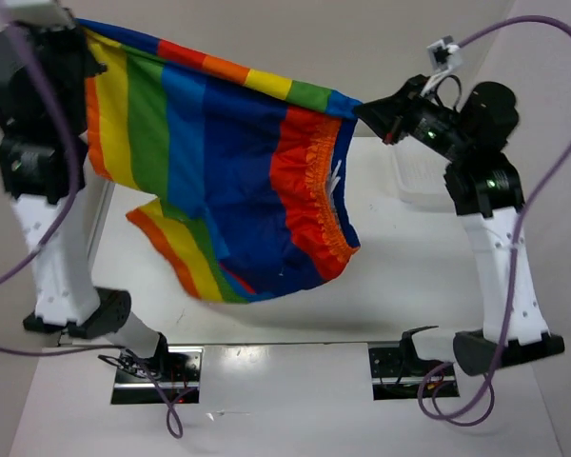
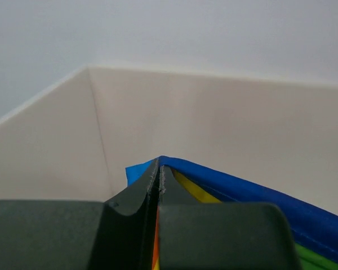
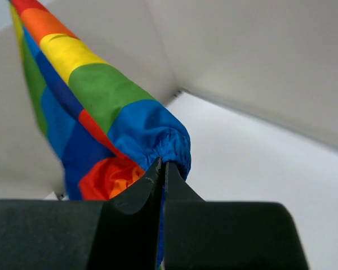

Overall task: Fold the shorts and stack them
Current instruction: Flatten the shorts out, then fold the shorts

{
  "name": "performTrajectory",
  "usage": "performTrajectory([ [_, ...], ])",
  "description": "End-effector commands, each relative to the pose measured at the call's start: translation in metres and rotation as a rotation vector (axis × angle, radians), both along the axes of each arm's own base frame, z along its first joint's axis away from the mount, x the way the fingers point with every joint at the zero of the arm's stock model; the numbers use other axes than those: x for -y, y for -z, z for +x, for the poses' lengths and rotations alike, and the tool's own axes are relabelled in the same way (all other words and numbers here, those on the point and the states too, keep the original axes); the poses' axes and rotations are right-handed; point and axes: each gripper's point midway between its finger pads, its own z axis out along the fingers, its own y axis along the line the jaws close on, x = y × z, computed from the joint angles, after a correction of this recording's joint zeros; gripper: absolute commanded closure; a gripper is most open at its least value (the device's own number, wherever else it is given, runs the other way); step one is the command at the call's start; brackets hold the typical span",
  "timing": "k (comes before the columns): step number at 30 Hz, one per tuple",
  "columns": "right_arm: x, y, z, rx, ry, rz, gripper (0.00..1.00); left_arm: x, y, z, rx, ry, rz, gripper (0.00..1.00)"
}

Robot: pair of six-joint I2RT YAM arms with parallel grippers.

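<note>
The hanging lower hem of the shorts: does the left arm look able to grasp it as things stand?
Probably not. The left gripper is shut on one top corner of the shorts and the right gripper on the opposite one, holding them above the table. The left would need to release first.

We're looking at a robotics lab test cell, and the evidence is all over the bare white tabletop [image 1: 400,286]. At its near edge stand two white-and-black jointed robot arms, the left one [image 1: 57,257] and the right one [image 1: 500,276]. Bare metal mounting plates [image 1: 157,376] with exposed red and black wiring are sunk into the tabletop just beside their bases. Loose purple cables [image 1: 457,420] loop out past both sides of the tabletop. Plain pale wall panels [image 2: 214,112] box the tabletop in at the back and sides, meeting in a sharp corner. A clear plastic tub [image 1: 421,181] sits toward the tabletop's far right.
</note>
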Motion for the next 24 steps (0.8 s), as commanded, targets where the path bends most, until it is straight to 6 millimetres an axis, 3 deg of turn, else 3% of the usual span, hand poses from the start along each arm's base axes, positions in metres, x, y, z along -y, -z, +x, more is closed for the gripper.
performTrajectory([
  [1,0.018,0.043,0.068,-0.091,0.168,-0.028,1.0,0.009,0.107,0.117,-0.301,0.005,0.039,1.0],
  [3,0.034,0.069,0.112,-0.131,0.263,-0.056,1.0,0.019,0.133,0.149,-0.356,0.048,0.05,1.0],
  [4,0.041,0.073,0.125,-0.132,0.299,-0.07,1.0,0.025,0.167,0.182,-0.421,0.066,0.056,1.0],
  [5,0.047,0.101,0.153,-0.192,0.335,-0.085,1.0,0.034,0.182,0.195,-0.45,0.089,0.061,1.0],
  [6,0.055,0.113,0.167,-0.207,0.366,-0.108,1.0,0.037,0.182,0.204,-0.441,0.103,0.062,1.0],
  [7,0.062,0.131,0.181,-0.224,0.41,-0.145,1.0,0.04,0.218,0.231,-0.5,0.104,0.065,1.0],
  [8,0.064,0.16,0.199,-0.273,0.421,-0.179,1.0,0.049,0.233,0.241,-0.527,0.125,0.07,1.0],
  [9,0.064,0.18,0.206,-0.303,0.418,-0.204,1.0,0.06,0.261,0.259,-0.568,0.153,0.075,1.0],
  [10,0.065,0.196,0.212,-0.335,0.426,-0.216,1.0,0.061,0.275,0.267,-0.59,0.154,0.077,1.0],
  [12,0.064,0.232,0.225,-0.393,0.419,-0.244,1.0,0.083,0.304,0.279,-0.633,0.185,0.089,1.0],
  [13,0.068,0.246,0.23,-0.414,0.443,-0.255,1.0,0.09,0.328,0.288,-0.67,0.194,0.094,1.0],
  [15,0.071,0.267,0.24,-0.435,0.458,-0.287,1.0,0.106,0.354,0.297,-0.706,0.216,0.105,1.0],
  [18,0.077,0.277,0.246,-0.42,0.47,-0.34,1.0,0.115,0.357,0.291,-0.73,0.239,0.111,1.0],
  [20,0.079,0.277,0.247,-0.406,0.474,-0.364,1.0,0.118,0.356,0.277,-0.772,0.272,0.111,1.0],
  [21,0.077,0.275,0.243,-0.404,0.46,-0.36,1.0,0.118,0.342,0.269,-0.76,0.284,0.11,1.0],
  [22,0.081,0.274,0.238,-0.404,0.453,-0.371,1.0,0.122,0.346,0.254,-0.811,0.302,0.115,1.0],
  [24,0.085,0.279,0.228,-0.414,0.434,-0.384,1.0,0.132,0.33,0.225,-0.843,0.36,0.117,1.0],
])
